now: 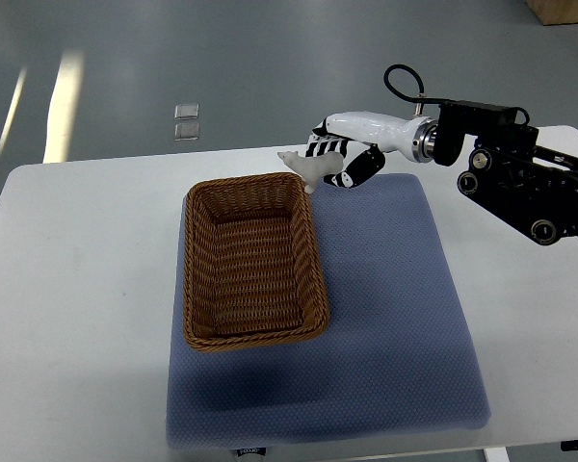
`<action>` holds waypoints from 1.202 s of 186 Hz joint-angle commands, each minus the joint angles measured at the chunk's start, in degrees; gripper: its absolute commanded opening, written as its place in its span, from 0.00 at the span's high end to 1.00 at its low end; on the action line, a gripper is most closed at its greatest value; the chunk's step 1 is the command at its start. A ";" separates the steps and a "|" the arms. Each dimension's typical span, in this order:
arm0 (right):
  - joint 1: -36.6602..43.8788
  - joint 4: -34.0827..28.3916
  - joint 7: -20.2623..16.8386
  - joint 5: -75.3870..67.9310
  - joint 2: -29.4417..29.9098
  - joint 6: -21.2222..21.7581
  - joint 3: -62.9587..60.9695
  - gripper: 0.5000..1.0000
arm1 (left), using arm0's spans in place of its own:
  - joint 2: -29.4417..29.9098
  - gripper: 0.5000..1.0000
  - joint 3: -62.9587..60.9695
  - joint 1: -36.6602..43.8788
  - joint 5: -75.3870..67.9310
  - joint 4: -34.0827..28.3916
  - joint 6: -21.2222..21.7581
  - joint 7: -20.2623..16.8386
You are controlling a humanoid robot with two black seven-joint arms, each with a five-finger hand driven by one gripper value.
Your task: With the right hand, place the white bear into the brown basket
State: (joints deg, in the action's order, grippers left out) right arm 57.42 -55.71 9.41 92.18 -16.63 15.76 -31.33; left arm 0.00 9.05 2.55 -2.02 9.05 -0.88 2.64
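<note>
Right hand (pixel 339 154) comes in from the right edge on a black arm (pixel 520 183), with a white glossy back and black-and-white striped fingers (pixel 320 146). Those fingers are curled around the bear (pixel 308 168), pinching it by its rear half, so the front half pokes out to the left of the grip. The bear is small and white, and its head points left, toward the far side of the basket.

So where's the bear exactly? It's held up at the far right corner of the basket (pixel 253 337), right over or just past the rim there. Its legs seem to hang down at about rim height, but from this steep angle it's hard to say if they touch the wicker or hover a bit above it. It's not down inside the basket yet.

The basket is brown woven wicker, rectangular, long side running away from the robot, and nothing is lying in it. It sits on the left part of a blue-grey mat (pixel 395 318), which covers the middle of a white table (pixel 67 289). Plenty of bare mat shows to the right of the basket and in front of it.

Only that one arm is visible, with a loop of black cable (pixel 397 79) arcing over the wrist. Beyond the table is grey floor with two small pale square things (pixel 186 121) lying on it, too small to tell what they are.
</note>
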 commanded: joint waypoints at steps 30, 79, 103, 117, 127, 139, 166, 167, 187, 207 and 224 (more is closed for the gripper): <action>2.08 -0.02 -0.01 0.55 3.44 0.41 4.70 0.99 | 0.00 0.00 0.00 0.00 0.00 0.00 0.00 0.00; 2.52 -0.02 -0.01 0.55 5.11 0.41 5.23 0.83 | 0.00 0.00 0.00 0.00 0.00 0.00 0.00 0.00; 2.34 -0.02 -0.10 0.55 5.29 0.15 5.23 0.64 | 0.00 0.00 0.00 0.00 0.00 0.00 0.00 0.00; 2.43 0.07 -0.10 0.55 5.29 0.06 5.23 0.47 | 0.00 0.00 0.00 0.00 0.00 0.00 0.00 0.00; 2.43 0.07 -0.10 0.55 5.29 -0.03 5.14 0.42 | 0.00 0.00 0.00 0.00 0.00 0.00 0.00 0.00; 2.43 0.16 -0.10 0.55 5.29 -0.12 5.14 0.34 | 0.00 0.00 0.00 0.00 0.00 0.00 0.00 0.00; 2.34 0.25 -0.19 0.37 5.29 -0.29 4.97 0.32 | 0.00 0.00 0.00 0.00 0.00 0.00 0.00 0.00; 2.34 0.25 -0.19 0.37 5.29 -0.29 4.97 0.32 | 0.00 0.00 0.00 0.00 0.00 0.00 0.00 0.00; 2.08 0.51 -0.19 0.02 5.11 -0.38 4.26 0.32 | 0.00 0.00 0.00 0.00 0.00 0.00 0.00 0.00; 1.82 0.86 -0.18 -0.16 4.41 -1.08 2.95 0.32 | 0.00 0.00 0.00 0.00 0.00 0.00 0.00 0.00; 1.11 1.74 -0.27 -1.21 4.24 -1.88 0.13 0.32 | 0.00 0.00 0.00 0.00 0.00 0.00 0.00 0.00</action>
State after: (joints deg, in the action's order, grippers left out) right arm 59.24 -54.86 9.23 91.98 -12.07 14.67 -28.42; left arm 0.00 9.05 2.55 -2.02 9.05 -0.88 2.64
